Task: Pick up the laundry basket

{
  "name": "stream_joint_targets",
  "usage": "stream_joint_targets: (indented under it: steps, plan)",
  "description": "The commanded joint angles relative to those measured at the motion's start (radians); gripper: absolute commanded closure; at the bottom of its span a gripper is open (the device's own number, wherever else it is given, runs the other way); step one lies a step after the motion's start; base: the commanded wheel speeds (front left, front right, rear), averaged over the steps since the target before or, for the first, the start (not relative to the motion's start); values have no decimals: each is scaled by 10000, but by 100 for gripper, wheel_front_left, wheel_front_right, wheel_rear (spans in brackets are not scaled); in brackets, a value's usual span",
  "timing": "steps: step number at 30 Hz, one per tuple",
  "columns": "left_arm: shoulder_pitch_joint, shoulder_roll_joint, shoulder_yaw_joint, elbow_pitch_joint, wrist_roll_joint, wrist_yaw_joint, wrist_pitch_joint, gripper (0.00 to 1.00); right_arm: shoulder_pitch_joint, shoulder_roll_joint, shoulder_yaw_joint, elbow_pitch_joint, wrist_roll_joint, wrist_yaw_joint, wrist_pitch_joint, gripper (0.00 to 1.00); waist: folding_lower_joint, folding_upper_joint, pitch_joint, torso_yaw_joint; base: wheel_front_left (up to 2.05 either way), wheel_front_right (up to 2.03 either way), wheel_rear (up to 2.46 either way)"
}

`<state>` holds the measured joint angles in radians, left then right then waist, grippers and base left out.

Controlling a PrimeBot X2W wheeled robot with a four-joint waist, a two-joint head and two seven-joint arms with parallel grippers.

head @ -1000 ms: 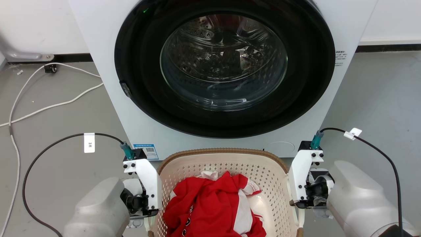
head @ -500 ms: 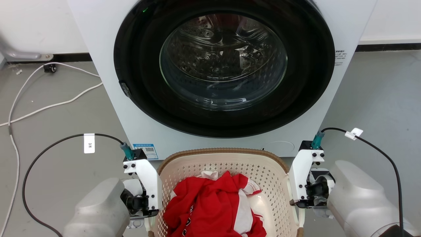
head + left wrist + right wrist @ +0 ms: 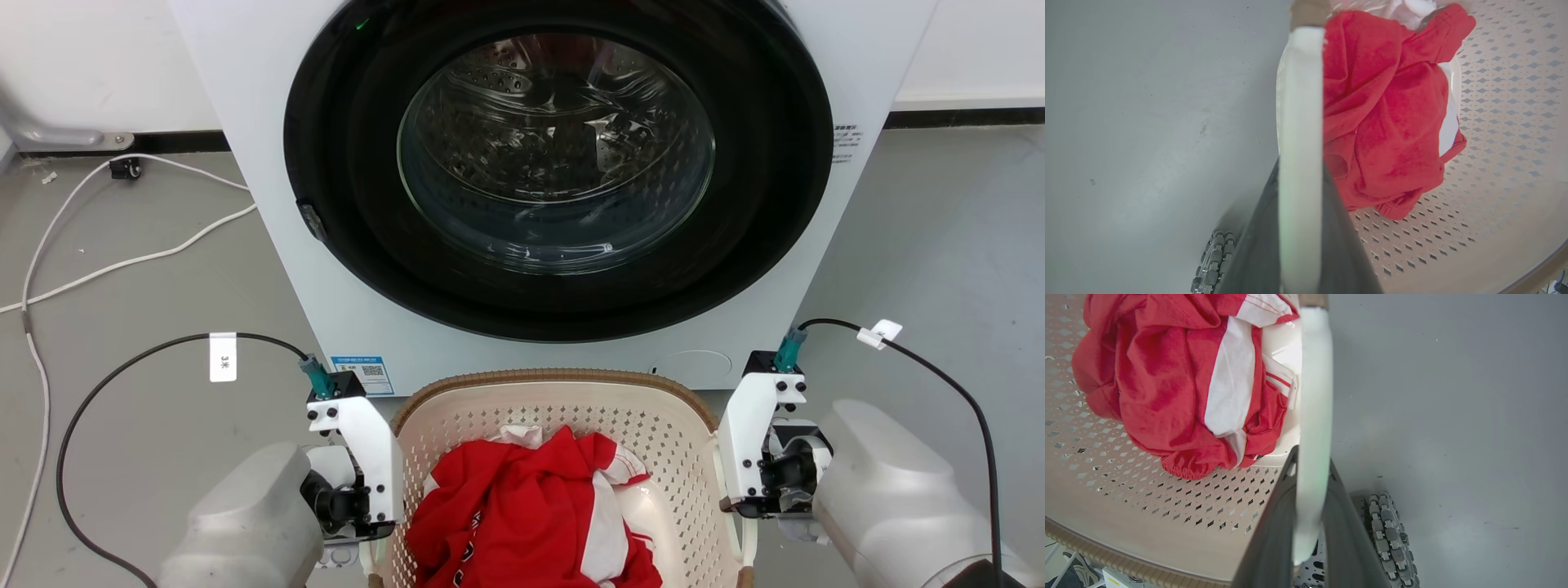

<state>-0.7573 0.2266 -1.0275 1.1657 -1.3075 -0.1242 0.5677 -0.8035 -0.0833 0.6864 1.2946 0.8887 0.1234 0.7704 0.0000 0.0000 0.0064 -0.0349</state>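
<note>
The laundry basket [image 3: 563,380], cream with perforated walls and a brown woven rim, sits low in the head view just in front of the washing machine. A red and white garment [image 3: 531,514] lies inside it. My left gripper [image 3: 1300,163] is shut on the basket's white left handle [image 3: 1300,81], its dark fingers pressing either side of it. On the other side my right gripper [image 3: 1312,457] is shut on the white right handle [image 3: 1314,375]. In the head view both wrists flank the basket and the fingers are hidden below them.
A white front-loading washing machine [image 3: 269,204] with a shut round glass door [image 3: 555,155] stands right behind the basket. White cables [image 3: 122,261] trail over the grey floor at left. A wheel of my base [image 3: 1386,531] shows under the right handle.
</note>
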Motion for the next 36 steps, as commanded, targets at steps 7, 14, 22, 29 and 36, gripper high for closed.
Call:
stream_joint_targets:
  steps: [7,14,22,29,36]
  plan:
    - [20,-249,-63,-151,-168,-118,-77,100,98,308,-142,-97,-3,134,31,100,0,0,14,17,0,0,0]
    - [-35,-236,-146,-196,-220,-120,-118,100,58,325,-232,-97,-41,134,44,100,0,0,7,20,0,0,0]
    - [-12,-217,-217,-213,-289,-120,-154,100,87,356,-313,-97,-117,134,109,100,0,0,-17,-5,0,0,0]
    - [-9,-263,-272,-178,-349,-120,-169,100,143,342,-410,-98,-188,134,109,100,0,0,-49,14,0,0,0]
    - [-28,-252,-326,-180,-413,-120,-211,100,153,353,-488,-98,-239,135,156,100,0,0,-44,21,0,0,0]
